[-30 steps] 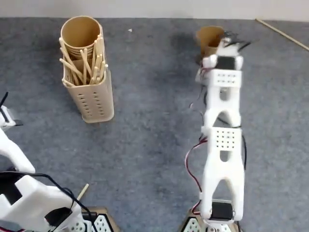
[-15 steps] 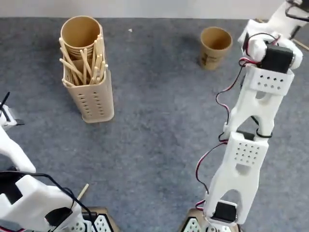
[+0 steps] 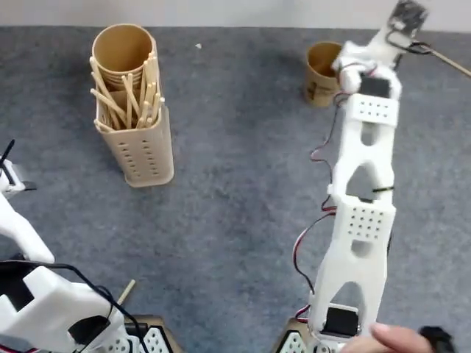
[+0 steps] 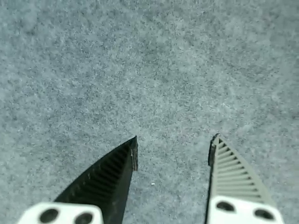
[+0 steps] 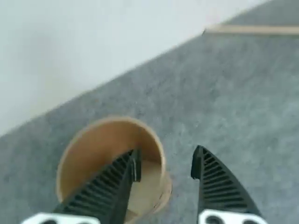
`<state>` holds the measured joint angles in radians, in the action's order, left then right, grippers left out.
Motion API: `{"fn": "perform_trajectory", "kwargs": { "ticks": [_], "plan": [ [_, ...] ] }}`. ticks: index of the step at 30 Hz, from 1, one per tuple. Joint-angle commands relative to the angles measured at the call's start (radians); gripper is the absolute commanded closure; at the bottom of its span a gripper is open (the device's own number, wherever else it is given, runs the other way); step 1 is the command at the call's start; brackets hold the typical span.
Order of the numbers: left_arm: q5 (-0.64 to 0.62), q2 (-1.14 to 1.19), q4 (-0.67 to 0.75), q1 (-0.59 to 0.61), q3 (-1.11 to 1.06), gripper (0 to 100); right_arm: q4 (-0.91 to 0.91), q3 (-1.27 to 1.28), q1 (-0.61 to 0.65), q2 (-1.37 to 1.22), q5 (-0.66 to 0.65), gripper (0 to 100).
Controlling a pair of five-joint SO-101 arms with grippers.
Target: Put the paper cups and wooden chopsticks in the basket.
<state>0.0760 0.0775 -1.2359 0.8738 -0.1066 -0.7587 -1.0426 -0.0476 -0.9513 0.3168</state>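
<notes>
R pincer [image 5: 167, 156] open over paper cup [image 5: 103, 144] rim, no grip; L pincer [image 4: 174, 142] open, empty; cup print [image 3: 315, 88] illegible.

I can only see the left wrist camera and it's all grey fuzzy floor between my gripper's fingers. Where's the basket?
Observer: In the high view the basket stands upright at the far left of the table.
Operator: Is there stuff in it?
Observer: Yes, a stacked cup and many wooden chopsticks stick out of its top.
Operator: Is anything outside it?
Observer: A loose paper cup stands upright at the far right.
Operator: Is the other arm holding that one?
Observer: No. The right gripper is open, one finger over the cup's mouth and the other outside its rim.
</notes>
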Motion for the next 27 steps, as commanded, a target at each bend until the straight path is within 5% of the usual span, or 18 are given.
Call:
{"fn": "perform_trajectory", "kwargs": {
  "ticks": [1,5,8,12,18,22,27],
  "plan": [
    [-0.006,-0.031,0.003,-0.005,0.038,74,0.022,-0.004,0.018,-0.025,0.006,81.7],
    [-0.006,-0.031,0.002,-0.004,0.031,74,0.021,-0.004,0.019,-0.084,-0.005,83.4],
    [-0.006,-0.031,0.0,-0.004,0.03,74,0.021,-0.004,0.008,-0.104,-0.095,98.7],
    [-0.006,-0.031,0.002,-0.007,0.03,74,0.002,-0.028,-0.03,-0.05,-0.19,99.6],
    [-0.008,-0.031,0.0,-0.013,0.028,74,-0.404,-0.305,-0.067,0.188,-0.192,99.3],
    [-0.008,-0.031,-0.003,-0.013,0.028,74,-0.69,-0.538,0.053,0.355,-0.19,99.3],
    [-0.006,-0.031,-0.005,-0.004,0.028,74,-0.862,-0.727,0.357,0.521,-0.198,99.3]
  ]
}}
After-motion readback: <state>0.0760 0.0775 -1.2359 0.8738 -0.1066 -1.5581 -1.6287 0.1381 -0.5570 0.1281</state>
